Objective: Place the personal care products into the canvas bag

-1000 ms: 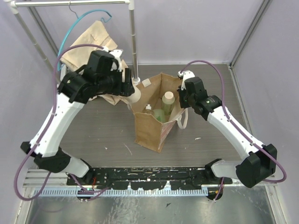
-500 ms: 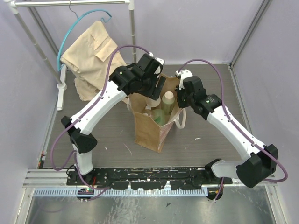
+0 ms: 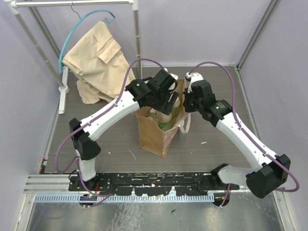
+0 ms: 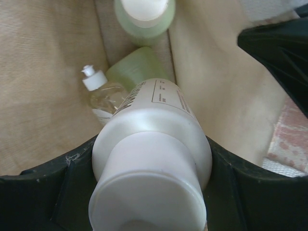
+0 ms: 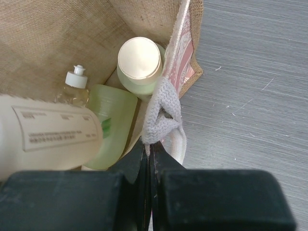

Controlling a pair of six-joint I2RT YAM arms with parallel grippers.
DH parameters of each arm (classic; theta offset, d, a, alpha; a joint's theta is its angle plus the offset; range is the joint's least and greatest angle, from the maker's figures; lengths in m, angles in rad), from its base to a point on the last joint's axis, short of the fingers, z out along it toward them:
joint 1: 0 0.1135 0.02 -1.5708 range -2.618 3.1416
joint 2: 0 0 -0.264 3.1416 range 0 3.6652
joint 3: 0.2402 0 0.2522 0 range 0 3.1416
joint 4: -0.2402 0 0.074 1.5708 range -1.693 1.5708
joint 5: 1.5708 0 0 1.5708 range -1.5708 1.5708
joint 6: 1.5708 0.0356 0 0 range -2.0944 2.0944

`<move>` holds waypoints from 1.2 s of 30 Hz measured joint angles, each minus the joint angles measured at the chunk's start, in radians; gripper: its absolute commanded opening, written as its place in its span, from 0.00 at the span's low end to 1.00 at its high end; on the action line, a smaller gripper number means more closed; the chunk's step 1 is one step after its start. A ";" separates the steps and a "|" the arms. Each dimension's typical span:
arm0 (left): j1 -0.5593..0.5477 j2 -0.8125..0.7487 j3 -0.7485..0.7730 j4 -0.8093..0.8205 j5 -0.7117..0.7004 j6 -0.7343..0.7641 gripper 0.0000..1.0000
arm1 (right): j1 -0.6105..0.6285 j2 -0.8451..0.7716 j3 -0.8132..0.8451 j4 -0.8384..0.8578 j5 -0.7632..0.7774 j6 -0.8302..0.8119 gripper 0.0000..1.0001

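The left gripper (image 4: 151, 166) is holding the cream bottle (image 4: 149, 120). Its two dark fingers (image 4: 72, 192) press on the bottle's sides, one on each side. The bottle's cap end is close to the wrist and its other end points away, down into the open canvas bag (image 3: 154, 137). From above, the left gripper (image 3: 167, 100) is right over the bag's mouth.

Past the far end of the cream bottle, three more bottles lie low inside the bag. The amber bottle (image 4: 98, 94) (the one with the little white cap) is just to one side. The green cylinder (image 4: 137, 65) is beside it, and they look like they touch. The rounder green bottle (image 4: 144, 14) with the cream top is farther off, near the bag's back wall.

The right gripper (image 5: 149, 154) is pinched tight on the bag's whitish strap handle (image 5: 163, 110). Its fingers are closed with only the strap between them. From above, this right gripper (image 3: 188, 103) is at the bag's edge, across the opening from the left one. Just past its fingers and to one side is the inside of the bag. To the other side is the gray table (image 5: 250, 72).

Far from both hands, a beige garment (image 3: 94, 57) hangs on a blue hanger (image 3: 77, 29).
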 measured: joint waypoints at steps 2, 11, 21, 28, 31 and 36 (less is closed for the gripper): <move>-0.019 0.000 -0.021 0.023 0.003 -0.013 0.00 | 0.000 -0.008 -0.011 0.010 0.003 0.011 0.01; -0.046 -0.005 -0.203 0.146 0.038 -0.072 0.00 | 0.000 -0.040 -0.047 0.026 0.045 0.043 0.01; -0.046 -0.026 -0.321 0.226 0.038 -0.117 0.00 | -0.006 -0.045 -0.053 0.025 0.053 0.056 0.01; -0.046 0.048 -0.221 0.187 0.023 -0.116 0.00 | -0.007 -0.045 -0.053 0.025 0.056 0.060 0.01; -0.046 0.099 -0.159 0.183 0.007 -0.115 0.00 | -0.007 -0.045 -0.053 0.025 0.058 0.060 0.01; -0.046 0.116 -0.138 0.185 -0.014 -0.115 0.10 | -0.007 -0.045 -0.053 0.023 0.065 0.060 0.01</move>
